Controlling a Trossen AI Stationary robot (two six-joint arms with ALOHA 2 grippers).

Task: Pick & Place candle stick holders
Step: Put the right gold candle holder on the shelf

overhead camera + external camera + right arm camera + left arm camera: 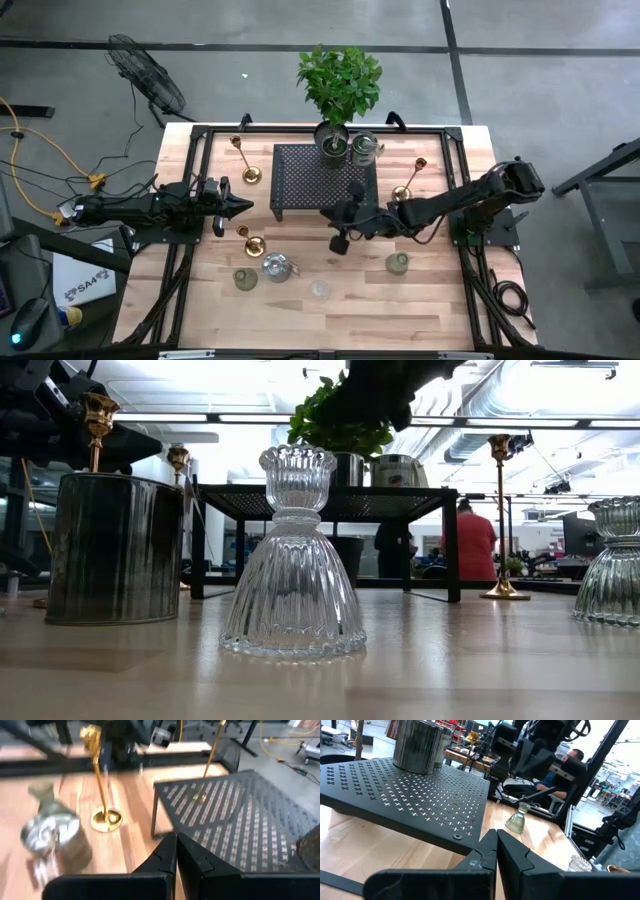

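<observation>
Candle stick holders are spread over the wooden table. Slim brass sticks stand at the back left (245, 160), the front left (250, 240) and right of the stand (408, 180). A shiny silver holder (276, 267), two dull greenish ones (245, 279) (397, 263) and a clear glass one (319, 290) (293, 560) sit near the front. Another silver holder (363, 148) (417, 745) rests on the stand. My left gripper (245, 207) (496, 842) is shut and empty, left of the stand. At the stand's front edge my right gripper (332, 215) (175, 840) is shut on nothing.
A black perforated metal stand (325, 180) fills the table's middle back. A leafy potted plant (340, 85) stands at its rear. A black frame (200, 135) rims the table. A person in a red shirt (470, 540) is in the room beyond.
</observation>
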